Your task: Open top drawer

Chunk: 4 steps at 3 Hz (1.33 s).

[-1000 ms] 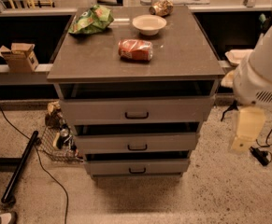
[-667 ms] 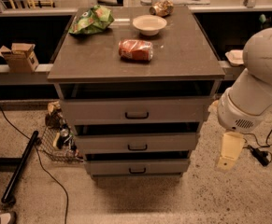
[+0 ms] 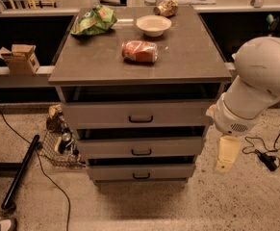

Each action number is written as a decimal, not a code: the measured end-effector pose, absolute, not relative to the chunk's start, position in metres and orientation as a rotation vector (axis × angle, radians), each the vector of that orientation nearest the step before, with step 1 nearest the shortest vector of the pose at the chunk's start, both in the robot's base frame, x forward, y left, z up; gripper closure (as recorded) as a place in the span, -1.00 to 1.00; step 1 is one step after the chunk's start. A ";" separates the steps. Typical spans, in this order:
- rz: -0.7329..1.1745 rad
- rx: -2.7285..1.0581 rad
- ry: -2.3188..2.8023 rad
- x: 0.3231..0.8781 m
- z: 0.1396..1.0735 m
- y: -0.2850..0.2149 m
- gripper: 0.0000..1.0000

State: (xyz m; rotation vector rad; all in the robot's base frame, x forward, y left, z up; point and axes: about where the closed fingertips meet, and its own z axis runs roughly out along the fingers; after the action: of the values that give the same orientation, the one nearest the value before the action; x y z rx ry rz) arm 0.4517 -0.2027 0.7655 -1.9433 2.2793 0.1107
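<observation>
**Approaching the Top Drawer Handle**

Carrying the hand (image 3: 227, 154) low over the floor, just off the right front corner of the cabinet, hanging downward from the pale arm (image 3: 260, 81). Touching nothing and apparently carrying nothing. Fully open.

Locating the top drawer (image 3: 96, 113) directly beneath the worktop (image 3: 197, 61), as the widest and tallest of three grey fronts, above the two narrower drawers (image 3: 106, 148). Judging it as not yet pulled out.

Locating the handle (image 3: 140, 119) at the centre of that front: a small dark loop, with its long axis running horizontally along the front.

Placing the handle up and to the left of the hand, well apart from it, with the hand sitting about level with the middle drawer. Judging the coming move as calling for raising the hand to handle height, crossing leftward along the front, then pulling straight outward, square to the front.

Leaving the can (image 3: 139, 51), bowl (image 3: 153, 25) and green bag (image 3: 94, 20) on the worktop, well clear of that path.
</observation>
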 end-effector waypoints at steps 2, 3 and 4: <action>-0.011 -2.082 2.003 0.536 0.717 -0.163 -1.00; -0.019 -2.094 1.930 0.568 0.710 -0.153 -1.00; -0.019 -2.094 1.930 0.568 0.710 -0.153 -1.00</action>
State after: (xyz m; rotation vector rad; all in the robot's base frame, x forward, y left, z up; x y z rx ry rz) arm 0.5683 -0.1528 0.7102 -2.0943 1.9301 -0.0188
